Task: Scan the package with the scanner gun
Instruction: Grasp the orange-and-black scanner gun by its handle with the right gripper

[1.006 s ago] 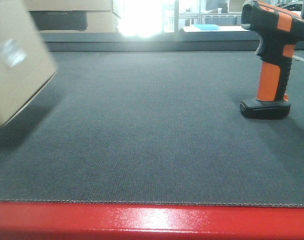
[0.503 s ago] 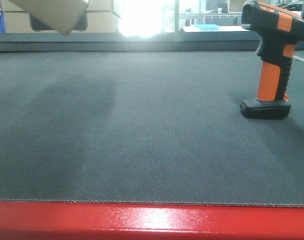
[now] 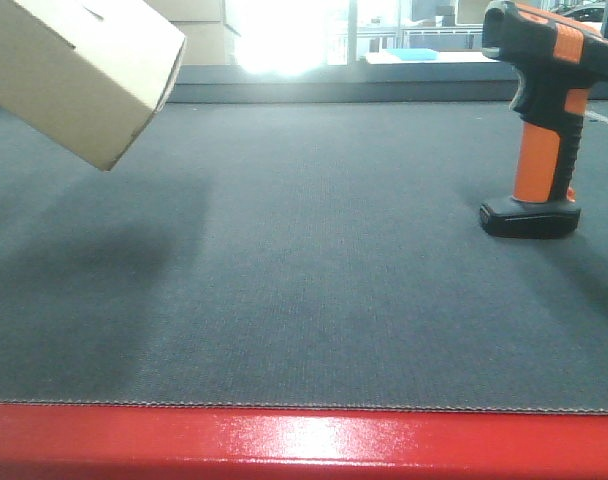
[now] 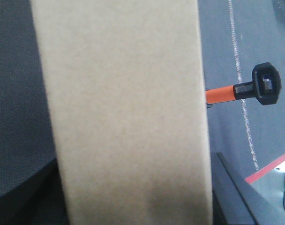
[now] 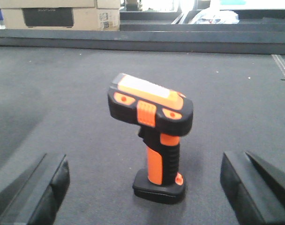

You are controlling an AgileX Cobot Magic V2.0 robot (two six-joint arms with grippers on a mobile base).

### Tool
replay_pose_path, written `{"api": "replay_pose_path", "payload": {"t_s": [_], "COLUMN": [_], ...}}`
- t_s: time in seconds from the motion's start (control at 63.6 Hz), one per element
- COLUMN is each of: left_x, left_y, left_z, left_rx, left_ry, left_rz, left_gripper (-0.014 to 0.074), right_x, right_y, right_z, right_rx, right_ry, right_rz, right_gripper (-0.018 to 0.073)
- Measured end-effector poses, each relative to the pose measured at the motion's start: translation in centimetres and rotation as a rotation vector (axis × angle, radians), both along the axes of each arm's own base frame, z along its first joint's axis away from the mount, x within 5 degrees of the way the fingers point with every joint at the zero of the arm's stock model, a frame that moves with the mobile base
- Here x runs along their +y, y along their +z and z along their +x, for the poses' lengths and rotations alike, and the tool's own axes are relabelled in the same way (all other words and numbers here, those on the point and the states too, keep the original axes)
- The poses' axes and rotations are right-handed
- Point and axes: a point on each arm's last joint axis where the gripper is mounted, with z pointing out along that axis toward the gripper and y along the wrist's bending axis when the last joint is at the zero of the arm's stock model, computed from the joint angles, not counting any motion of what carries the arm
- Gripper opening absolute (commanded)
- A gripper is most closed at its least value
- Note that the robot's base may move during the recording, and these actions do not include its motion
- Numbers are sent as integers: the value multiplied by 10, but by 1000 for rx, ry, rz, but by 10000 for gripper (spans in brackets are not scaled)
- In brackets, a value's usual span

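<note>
dark grey mat (image 3: 314, 280), upright black-and-orange scanner gun (image 5: 152, 110) before wide-spread right gripper (image 5: 143, 161), plain tan package (image 3: 79, 70) aloft

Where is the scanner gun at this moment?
In the front view, the scanner gun stands upright on the dark mat at right, apart from the package in the air at upper left.

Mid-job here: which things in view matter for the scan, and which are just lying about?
For the job: package, up off the mat; scanner gun, standing upright.
Lying about: cardboard boxes with a dark panel; blue tray.
</note>
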Motion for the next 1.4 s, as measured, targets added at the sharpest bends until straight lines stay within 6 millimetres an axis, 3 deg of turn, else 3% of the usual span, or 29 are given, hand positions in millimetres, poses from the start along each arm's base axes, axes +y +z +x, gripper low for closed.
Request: {"api": "replay_pose_path", "payload": {"t_s": [0.204,0.424,0.707,1.116,1.399], "left_x": [0,0,1,1,1], "left_y": [0,0,-1,-2,-2], "left_z": [0,0,0,0,0], "left_rx": [1,1,3,6,6], "left_ry": [0,0,-2,-3,-3], "left_rz": [4,4,14,25,26], "left_gripper": [-111,-111,-111,-111,-111], "right_x": [2,15,12,20,22], "right_y": [-36,-50,-86,-85,-87], "right_z": [19,51,82,129,146], "right_rx": [72,-2,30,-3,17], "right_ry": [-16,8,-108,-167,-200], "right_rz": [-9,-20,7,48,76], "right_gripper": [561,561,561,561,561]}}
